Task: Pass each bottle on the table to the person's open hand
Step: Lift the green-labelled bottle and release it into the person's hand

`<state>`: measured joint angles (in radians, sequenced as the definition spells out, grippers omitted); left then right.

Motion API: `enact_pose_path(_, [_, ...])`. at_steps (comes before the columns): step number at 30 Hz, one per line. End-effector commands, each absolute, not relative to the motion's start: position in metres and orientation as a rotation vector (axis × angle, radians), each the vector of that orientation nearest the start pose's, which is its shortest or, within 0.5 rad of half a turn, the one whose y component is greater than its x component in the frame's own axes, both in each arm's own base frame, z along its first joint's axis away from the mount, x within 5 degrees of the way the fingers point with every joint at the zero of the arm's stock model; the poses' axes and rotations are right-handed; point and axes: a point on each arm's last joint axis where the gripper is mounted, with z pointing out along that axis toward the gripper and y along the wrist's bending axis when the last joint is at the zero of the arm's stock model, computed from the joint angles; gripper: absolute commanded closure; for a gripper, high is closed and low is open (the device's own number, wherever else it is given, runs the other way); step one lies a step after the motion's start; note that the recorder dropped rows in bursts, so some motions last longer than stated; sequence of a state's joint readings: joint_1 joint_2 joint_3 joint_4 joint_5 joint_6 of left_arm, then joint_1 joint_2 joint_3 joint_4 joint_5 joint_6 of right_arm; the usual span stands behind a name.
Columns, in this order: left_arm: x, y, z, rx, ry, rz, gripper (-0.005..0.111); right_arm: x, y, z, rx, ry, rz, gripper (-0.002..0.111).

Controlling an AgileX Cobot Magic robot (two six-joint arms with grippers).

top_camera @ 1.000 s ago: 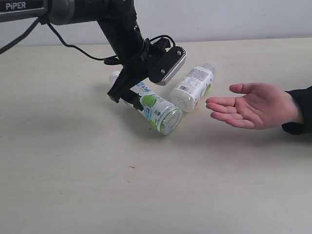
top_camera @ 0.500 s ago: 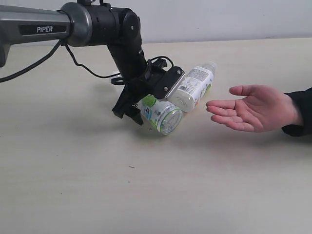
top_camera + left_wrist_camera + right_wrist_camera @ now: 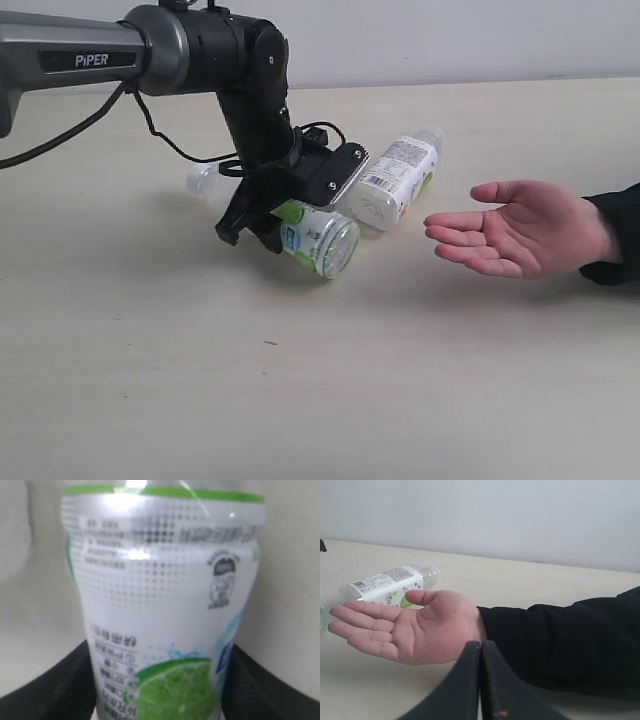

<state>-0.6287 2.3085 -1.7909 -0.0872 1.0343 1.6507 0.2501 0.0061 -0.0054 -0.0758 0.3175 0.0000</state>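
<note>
Two bottles show in your exterior view: the lime bottle (image 3: 318,240), clamped in the left gripper (image 3: 255,228) well apart from the person's open hand (image 3: 520,228), and a second bottle (image 3: 393,180) nearer its fingertips. Only your left wrist view shows black fingers (image 3: 60,690) pressed against both its sides. Bare table (image 3: 300,400) lies before the palm, which is turned up with fingers spread. Your right wrist view alone shows the right gripper (image 3: 480,680), its fingers pressed together.

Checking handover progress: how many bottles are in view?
2. The lime-labelled bottle sits in the left gripper; the other bottle lies on the table beside it, toward the open hand. The arm may hide more.
</note>
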Motion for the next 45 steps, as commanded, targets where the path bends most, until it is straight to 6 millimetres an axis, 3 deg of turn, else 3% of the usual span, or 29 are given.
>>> enact_pose_path(1, [0.369,-0.267,0.152,-2.854,-1.421,-0.039,0.088,0.053,0.011,0.185,-0.268,1.773,0.102,0.108])
enact_pose_path(6, [0.359,-0.265,0.193,-2.807,-1.611,-0.058,0.107,0.053,0.011,0.185,-0.268,1.773,0.102,0.108])
enact_pose_path(13, [0.331,-0.284,0.245,-2.622,-2.11,-0.034,0.107,0.053,0.011,0.185,-0.268,1.773,0.102,0.108])
enact_pose_path(17, [0.308,-0.308,0.263,-2.352,-2.53,0.133,0.107,0.053,0.011,0.185,-0.268,1.773,0.102,0.108])
enact_pose_path(20, [0.294,-0.33,0.27,-1.956,-2.878,0.411,0.107,0.053,0.011,0.185,-0.268,1.773,0.102,0.108])
enact_pose_path(22, [0.285,-0.343,0.276,-1.668,-2.988,0.664,0.107,0.053,0.011,0.185,-0.268,1.773,0.102,0.108])
enact_pose_path(25, [0.277,-0.361,0.287,-1.227,-3.023,1.081,0.107,0.053,0.011,0.185,-0.268,1.773,0.102,0.108])
enact_pose_path(28, [0.277,-0.374,0.296,-0.803,-2.987,1.393,0.107,0.053,0.011,0.185,-0.268,1.773,0.102,0.108])
enact_pose_path(31, [0.281,-0.383,0.295,-0.498,-2.919,1.555,0.107,0.053,0.011,0.185,-0.268,1.773,0.102,0.108])
enact_pose_path(34, [0.284,-0.392,0.283,-0.299,-2.836,1.612,0.107,0.053,0.011,0.185,-0.268,1.773,0.102,0.108])
enact_pose_path(45, [0.301,-0.418,0.211,0.044,-2.784,1.577,0.107,0.053,0.011,0.185,-0.268,1.773,0.102,0.108])
